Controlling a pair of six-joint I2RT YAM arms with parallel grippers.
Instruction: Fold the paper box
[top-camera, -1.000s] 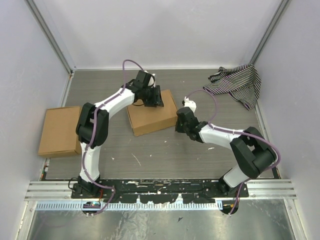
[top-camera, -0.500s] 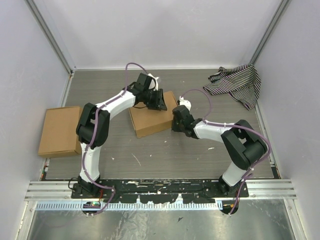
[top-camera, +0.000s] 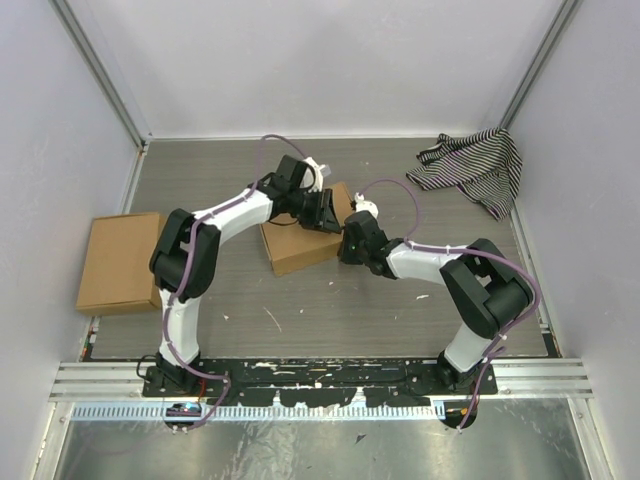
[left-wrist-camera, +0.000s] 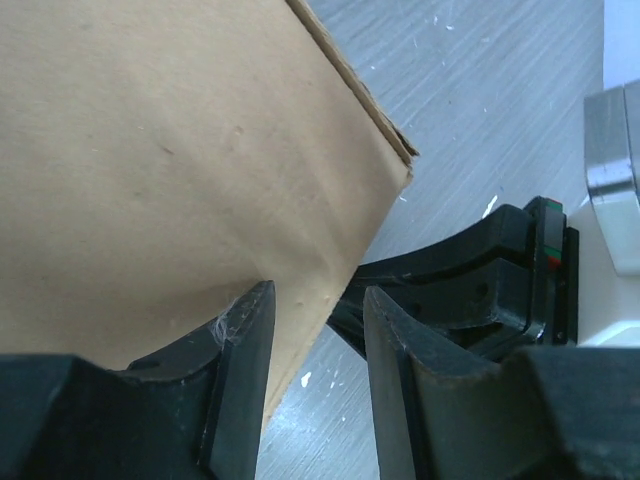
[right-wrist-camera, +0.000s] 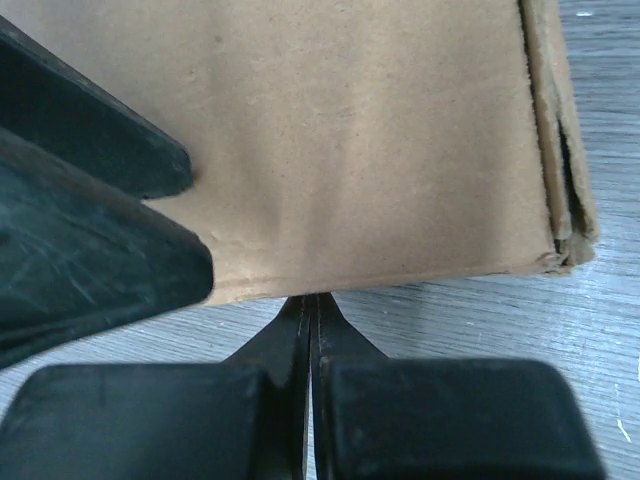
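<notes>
Both arms met at the paper box (top-camera: 295, 250)
The left fingers (left-wrist-camera: 235, 380) stood apart over the box's corner edge. The right fingers (right-wrist-camera: 285, 345) were shut tight, tips against its side. The wrist views showed this more clearly than the view from above. The box lay mid-table (top-camera: 330, 310), away from the walls.

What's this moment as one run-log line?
paper box: lying flat | left gripper: jaws open astride its edge | right gripper: jaws shut, at its edge

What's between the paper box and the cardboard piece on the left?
In the top view, the left arm's elbow stands between the paper box and cardboard piece; the remaining table between them is bare.
</notes>
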